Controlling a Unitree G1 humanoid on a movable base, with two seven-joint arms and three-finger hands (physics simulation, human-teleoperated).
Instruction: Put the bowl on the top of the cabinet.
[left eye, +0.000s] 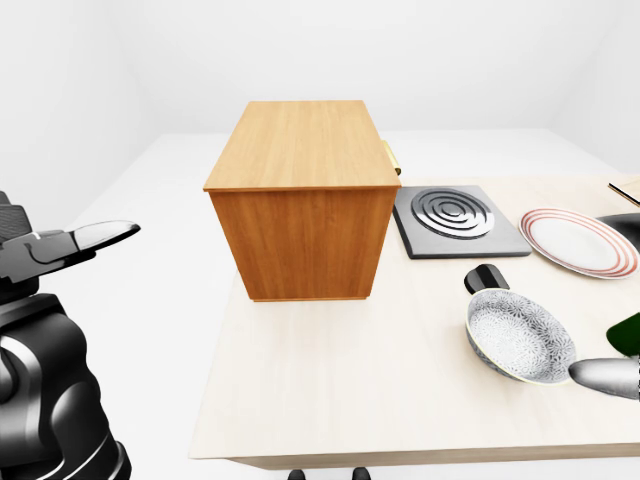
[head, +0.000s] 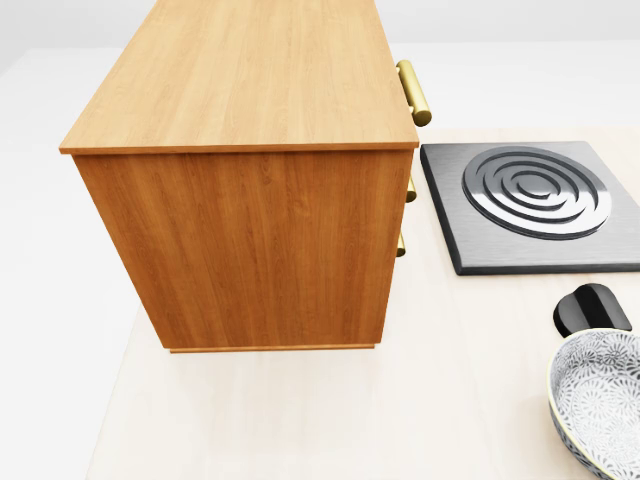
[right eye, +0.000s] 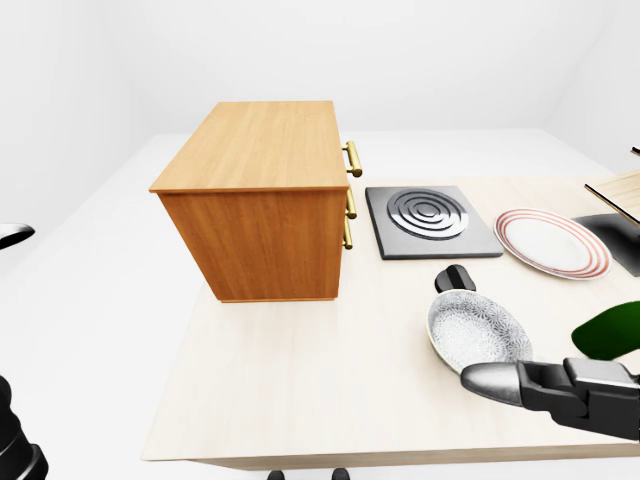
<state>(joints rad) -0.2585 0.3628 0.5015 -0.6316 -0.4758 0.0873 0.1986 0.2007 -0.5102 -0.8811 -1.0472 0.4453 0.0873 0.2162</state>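
The grey-and-white patterned bowl (left eye: 520, 335) sits upright on the pale table, at the lower right of the eye views. The wooden cabinet (left eye: 300, 200) with brass handles stands to its upper left, and its flat top is bare. My right hand (right eye: 495, 380) comes in from the bottom right. One silver-tipped finger is stretched out to the bowl's lower right rim, and the fingers are not closed round it. My left hand (left eye: 95, 238) is open and empty at the far left, off the table and well away from the cabinet.
A small black object (left eye: 486, 278) lies against the bowl's upper rim. A dark hob (left eye: 458, 220) lies to the right of the cabinet, with a red-rimmed plate (left eye: 578, 240) beyond it. A green thing (right eye: 610, 330) shows at the right edge.
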